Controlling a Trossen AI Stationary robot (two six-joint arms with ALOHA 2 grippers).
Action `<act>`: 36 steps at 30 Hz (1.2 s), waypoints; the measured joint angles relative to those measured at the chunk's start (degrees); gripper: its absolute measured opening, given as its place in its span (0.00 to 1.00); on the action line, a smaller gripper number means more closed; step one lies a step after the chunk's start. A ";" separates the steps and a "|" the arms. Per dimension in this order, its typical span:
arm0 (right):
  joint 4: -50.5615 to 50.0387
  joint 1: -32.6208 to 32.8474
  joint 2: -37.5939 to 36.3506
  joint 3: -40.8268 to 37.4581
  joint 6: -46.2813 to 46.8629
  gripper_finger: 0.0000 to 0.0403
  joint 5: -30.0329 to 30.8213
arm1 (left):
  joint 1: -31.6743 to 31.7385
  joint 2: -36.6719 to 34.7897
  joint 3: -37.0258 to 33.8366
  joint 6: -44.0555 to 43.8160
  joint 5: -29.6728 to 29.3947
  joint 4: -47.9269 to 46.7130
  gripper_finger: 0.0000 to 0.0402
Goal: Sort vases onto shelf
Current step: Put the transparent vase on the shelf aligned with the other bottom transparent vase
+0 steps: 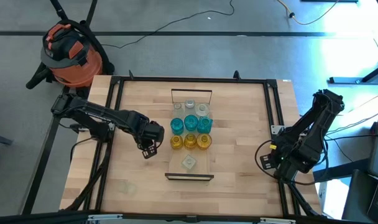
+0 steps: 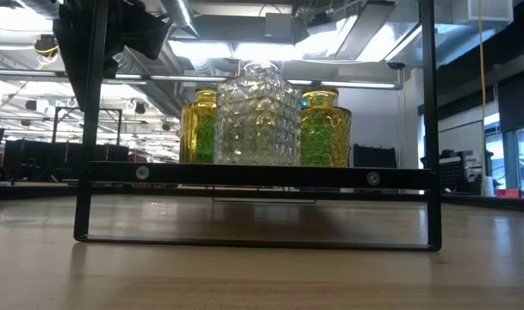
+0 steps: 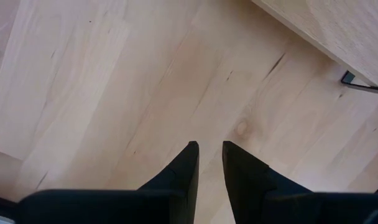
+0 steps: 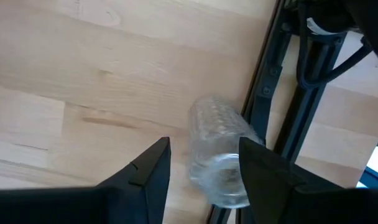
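Desk (image 1: 239, 155): left gripper (image 3: 210, 163) fingers slightly parted, empty, beside shelf (image 1: 209, 167); right gripper (image 4: 204, 163) fingers spread around clear vase (image 4: 219, 160), contact unclear.

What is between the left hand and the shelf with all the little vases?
Nothing but bare wooden tabletop. In the high view, the left hand hangs beside the shelf, with only wood between. Its wrist view shows plain planks too.
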 joint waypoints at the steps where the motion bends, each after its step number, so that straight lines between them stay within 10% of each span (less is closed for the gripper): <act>1: 0.15 0.00 0.00 0.00 -0.02 0.42 -0.08 | 0.00 0.00 0.00 0.00 -0.02 0.01 0.16; 36: 11.24 0.00 -0.48 -6.61 0.11 0.42 -10.26 | 0.42 0.02 0.00 0.30 -0.54 1.59 0.16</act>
